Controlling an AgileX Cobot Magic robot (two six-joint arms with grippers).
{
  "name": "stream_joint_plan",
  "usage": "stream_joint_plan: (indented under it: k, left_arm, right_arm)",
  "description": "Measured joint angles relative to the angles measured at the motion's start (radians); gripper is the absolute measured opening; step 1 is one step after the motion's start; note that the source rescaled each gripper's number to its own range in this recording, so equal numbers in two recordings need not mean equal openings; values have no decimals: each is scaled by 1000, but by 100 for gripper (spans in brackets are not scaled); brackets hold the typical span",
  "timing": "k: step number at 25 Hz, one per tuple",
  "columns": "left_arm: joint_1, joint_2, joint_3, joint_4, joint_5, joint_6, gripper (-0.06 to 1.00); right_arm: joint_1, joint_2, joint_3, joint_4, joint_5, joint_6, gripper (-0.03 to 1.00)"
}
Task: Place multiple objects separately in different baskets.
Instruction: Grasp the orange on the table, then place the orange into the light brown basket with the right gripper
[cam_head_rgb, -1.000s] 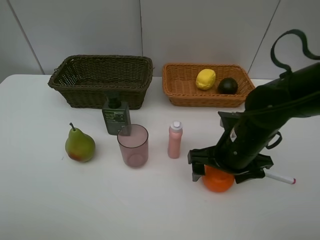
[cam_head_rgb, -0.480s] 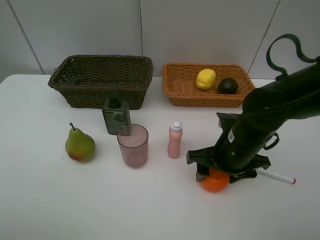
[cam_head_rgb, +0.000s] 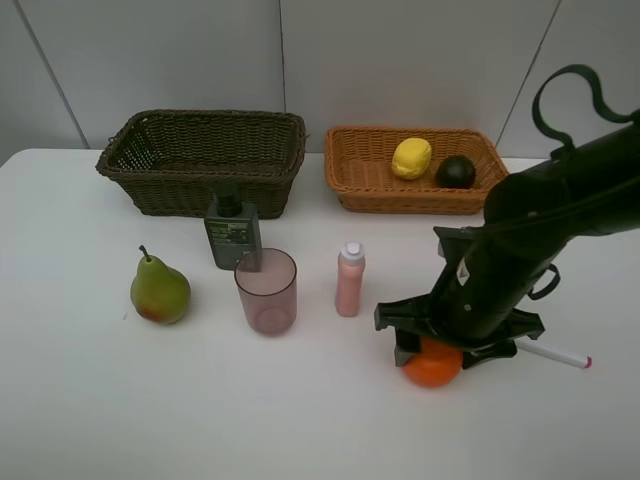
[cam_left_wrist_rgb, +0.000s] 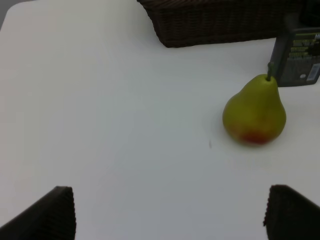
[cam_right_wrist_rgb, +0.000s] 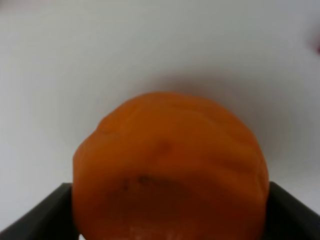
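Both sides of the orange (cam_head_rgb: 432, 370), at 5 o'clock on the table (cam_head_rgb: 80, 400), are pinched by the right gripper (cam_right_wrist_rgb: 170, 215); the left gripper (cam_left_wrist_rgb: 170, 210) is wide open, empty. Lift straight up before swinging to the tan basket (cam_head_rgb: 400, 198) at 1 o'clock.

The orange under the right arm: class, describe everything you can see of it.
The orange is a round, bright orange fruit with slightly ridged skin and one small dark mark. It sits on the white table, front right, partly under the right gripper, whose fingers press its two flanks.
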Motion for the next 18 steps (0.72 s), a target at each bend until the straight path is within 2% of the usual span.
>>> stream_joint_plan:
  k: [10, 14, 18]
  left_arm:
    - [0, 0, 0, 0, 0, 0, 100]
    - [0, 0, 0, 0, 0, 0, 100]
    - [0, 0, 0, 0, 0, 0, 100]
  right_arm:
    - [0, -174, -211, -66, 217, 0, 68]
    - [0, -185, -306, -144, 258, 0, 68]
    - [-4, -185, -383, -232, 253, 0, 68]
